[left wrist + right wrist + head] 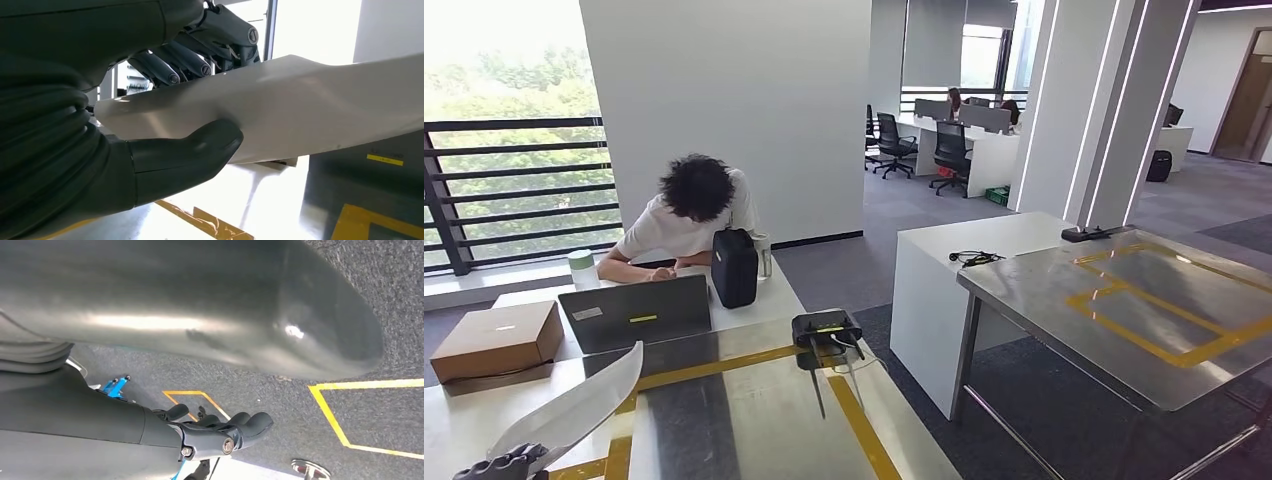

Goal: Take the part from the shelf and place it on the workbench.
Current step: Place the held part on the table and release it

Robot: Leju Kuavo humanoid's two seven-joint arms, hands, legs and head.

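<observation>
The left hand [499, 464] is cut off by the head view's bottom left edge, the white part [280, 107] runs off the left wrist view's right edge with its end unseen, and the seated person [686, 215] is partly hidden behind a laptop [636, 312].

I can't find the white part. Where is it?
In the head view the white part is low on the left, held by the left hand above the shiny workbench, near the laptop.
</observation>
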